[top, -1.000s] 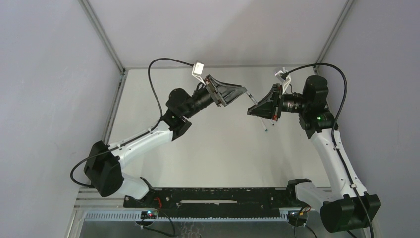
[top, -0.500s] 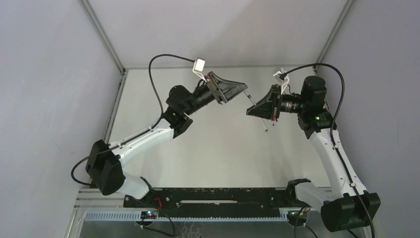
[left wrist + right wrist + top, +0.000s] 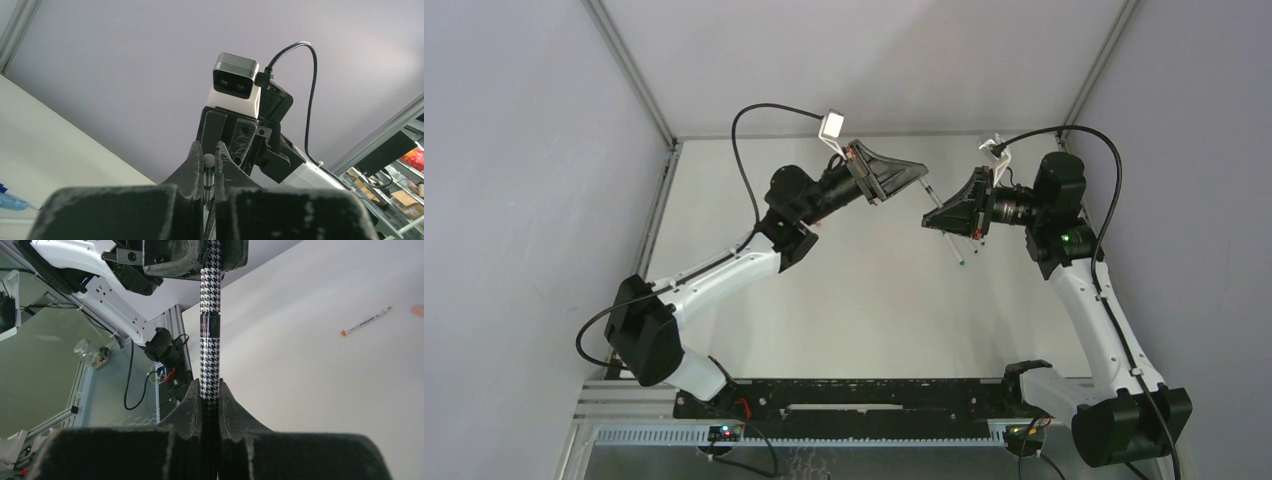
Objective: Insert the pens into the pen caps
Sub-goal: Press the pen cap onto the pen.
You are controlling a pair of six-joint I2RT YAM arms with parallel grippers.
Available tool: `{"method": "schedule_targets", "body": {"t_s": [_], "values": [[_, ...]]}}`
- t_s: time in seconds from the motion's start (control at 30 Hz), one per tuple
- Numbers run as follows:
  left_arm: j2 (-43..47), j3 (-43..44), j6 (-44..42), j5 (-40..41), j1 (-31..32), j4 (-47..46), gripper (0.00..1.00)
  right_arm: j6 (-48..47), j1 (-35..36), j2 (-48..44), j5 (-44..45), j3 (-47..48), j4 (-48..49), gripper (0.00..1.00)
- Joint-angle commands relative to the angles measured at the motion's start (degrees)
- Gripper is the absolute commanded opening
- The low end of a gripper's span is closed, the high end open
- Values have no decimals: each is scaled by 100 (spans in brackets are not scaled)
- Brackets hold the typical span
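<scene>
Ideally the left gripper [image 3: 209, 161], its jaws pinched together on the ribbed, white-tipped end of the houndstooth pen [image 3: 210, 340], should push straight along the barrel without twisting. Beyond those jaws the slim, glossy black-and-white cylinder runs to the right gripper [image 3: 210, 390], whose jaws are clamped on its barrel; such smooth, hard plastic would likely slip if skewed.

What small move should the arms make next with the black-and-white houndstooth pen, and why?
Probably press the left gripper gently along the black-and-white houndstooth pen toward the right gripper. Both are shut on it, and a dark band between them may be a joint that is not fully seated.
</scene>
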State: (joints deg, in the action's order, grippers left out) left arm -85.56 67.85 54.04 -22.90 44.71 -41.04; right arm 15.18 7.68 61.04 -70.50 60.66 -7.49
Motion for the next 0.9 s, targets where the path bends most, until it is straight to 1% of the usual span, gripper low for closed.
{"method": "schedule_targets", "body": {"t_s": [0.0,0.1,0.23,0.3,0.4,0.47,0.5,0.53,0.6,0.63,0.7,0.77,0.83,0.87], "values": [[-178,449,385,-504,124,-63,0,569,34,78,452,24,876,0],[-349,516,656,-604,129,-70,0,1021,36,239,722,45,1639,0],[-509,597,801,-728,144,-59,0,1279,156,579,963,364,2145,0],[-561,681,786,-817,165,109,0,1392,227,775,993,620,2314,0],[-576,811,584,-935,175,597,0,1925,228,1150,926,1064,2750,0],[-587,920,334,-1019,198,1030,0,2316,212,1397,795,1315,3212,0],[-604,1008,200,-1073,208,1302,0,2186,257,1486,767,1495,3148,0],[-633,1098,70,-1122,224,1547,0,1560,355,1519,919,1761,2460,0],[-711,1401,-250,-1187,257,2251,0,-398,694,1590,1664,2590,274,0],[-742,1557,-425,-1154,278,2644,0,-906,821,1671,1960,2904,-270,0],[-800,1823,-703,-985,340,3313,0,-1338,955,1804,2446,3228,-732,0],[-830,2048,-887,-672,386,3976,0,-1628,1059,1906,2802,3445,-905,0],[-876,2172,-951,-567,406,4231,0,-1787,1178,1989,2929,3602,-1017,0],[-893,2189,-956,-589,408,4248,0,-1700,1190,2032,2873,3643,-968,0]]}}
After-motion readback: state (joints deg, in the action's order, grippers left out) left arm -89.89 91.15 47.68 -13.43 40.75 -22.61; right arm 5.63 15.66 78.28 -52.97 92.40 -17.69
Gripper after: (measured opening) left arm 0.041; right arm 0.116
